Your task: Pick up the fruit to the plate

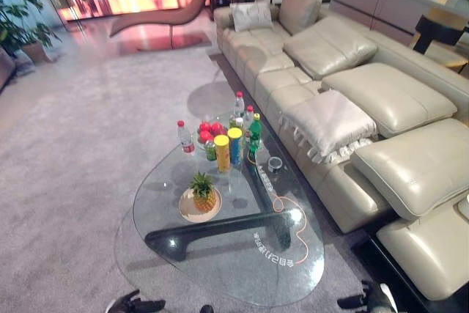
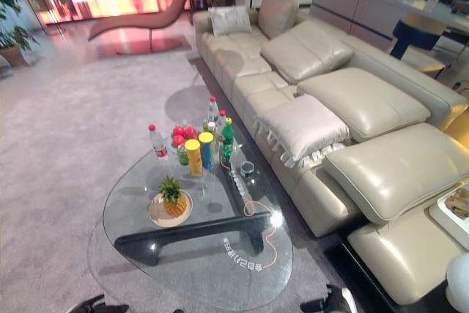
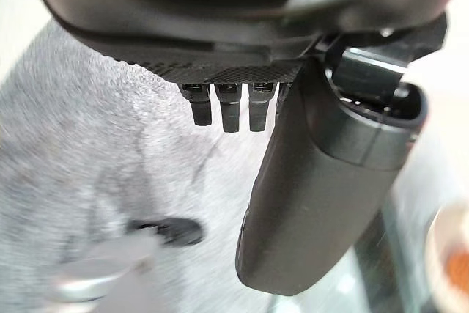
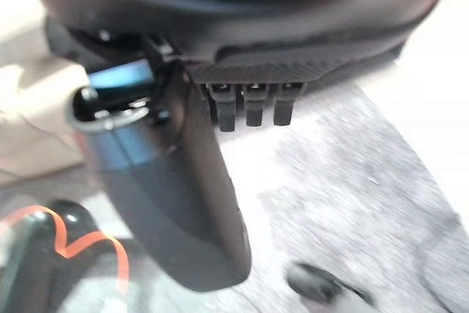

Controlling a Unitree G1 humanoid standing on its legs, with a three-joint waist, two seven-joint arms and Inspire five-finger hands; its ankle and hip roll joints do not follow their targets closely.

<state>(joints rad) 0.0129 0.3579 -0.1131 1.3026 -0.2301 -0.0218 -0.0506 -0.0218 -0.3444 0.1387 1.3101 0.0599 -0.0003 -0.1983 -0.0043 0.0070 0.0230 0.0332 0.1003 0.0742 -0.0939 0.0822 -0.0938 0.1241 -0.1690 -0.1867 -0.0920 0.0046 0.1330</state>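
- Glass bench [image 1: 293, 269] stands on grey carpet [image 1: 88, 152] beside the leather sofa [image 1: 381, 100]; both hands low, at its near edge.
- Left hand [image 3: 242, 71]: wrist view shows short fingers [image 3: 231, 111] hanging straight and spread, thumb [image 3: 322, 196] extended, nothing between them — empty.
- Right hand [image 4: 242, 71]: same posture, fingers [image 4: 253, 108] straight, thumb [image 4: 172, 210] out over the bench edge near an orange line on the glass; empty.
- Pineapple [image 1: 203, 191] stands upright on the tan plate [image 1: 187, 212], near side of the bench.
- Red fruit [image 1: 209, 131] is heaped in a clear bowl [image 1: 196, 139] at the far side, behind two tall tube cans [image 1: 228, 148] and among bottles [image 1: 249, 126]. I cannot tell the kind.
- Judgement: if the red fruit is the target, it should be light, firm, smooth-skinned and apt to roll — take one from the top of the heap, thumb opposing fingers across its widest part.
- Risk: the reach passes over cans and bottles, easily toppled; glass top is slippery for a dropped fruit.
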